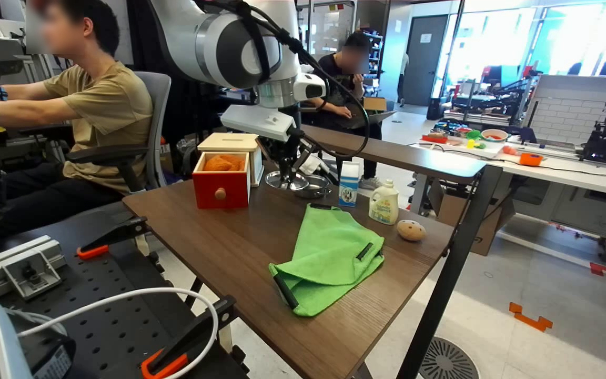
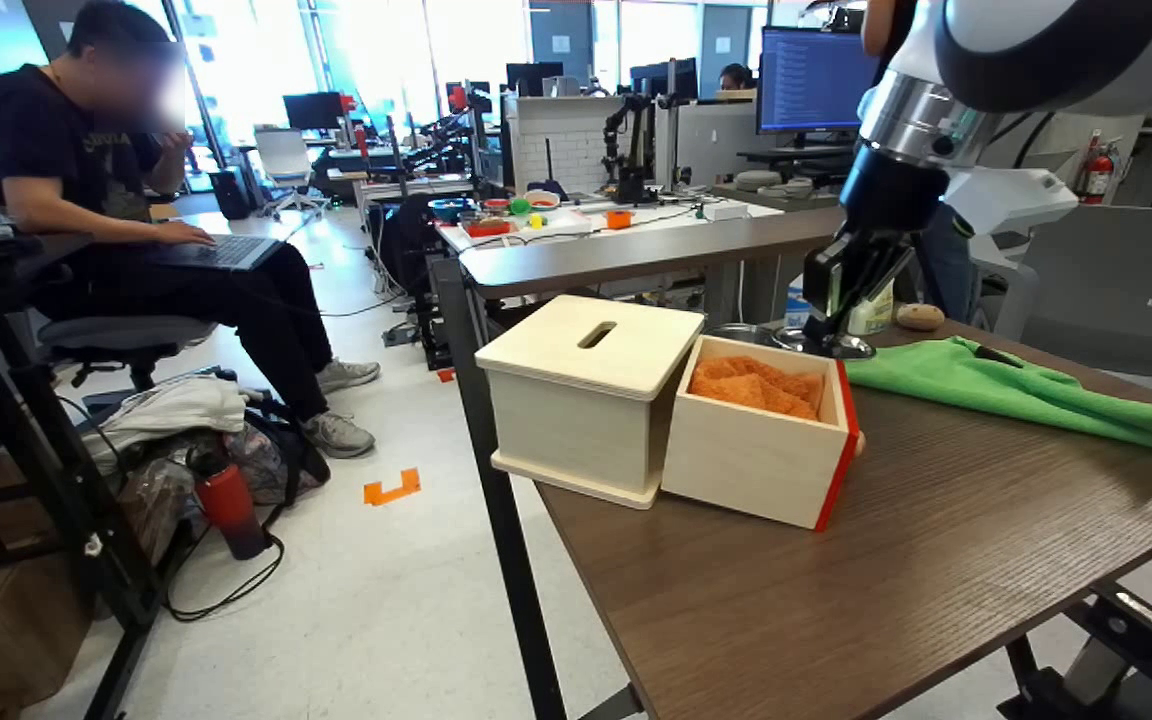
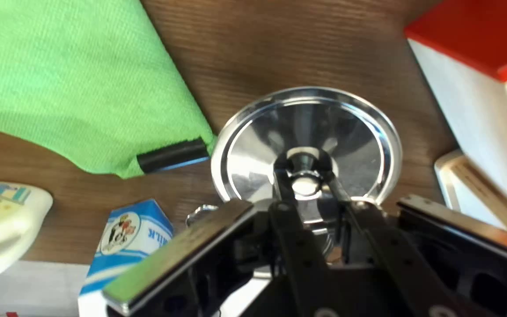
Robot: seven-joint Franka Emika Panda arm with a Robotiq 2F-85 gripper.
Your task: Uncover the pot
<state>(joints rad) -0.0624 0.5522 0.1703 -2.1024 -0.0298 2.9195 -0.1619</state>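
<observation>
Arm (image 1: 224, 47) reaches over table (image 1: 229, 242), gripper (image 3: 306, 176) pointing down, jaws nearly together, pinching small knob (image 3: 305, 186) of lid (image 3: 306, 123). We see pot (image 1: 314, 189) on table, uncovered, lid just beside it. Wrist view hides most of pot behind gripper; in an exterior view we see more of it. Lid round, mirror-smooth metal; cloth (image 1: 334, 252) green, soft, folded; drawer (image 2: 751, 455) boxy, pale wood, red-fronted.

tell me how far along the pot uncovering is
Done: the lid is off the pot, whose opening partly shows in an exterior view. In hand: the gripper seems closed on the lid's knob. Left: probably setting the lid on the table and releasing it, since no release shows yet.
</observation>
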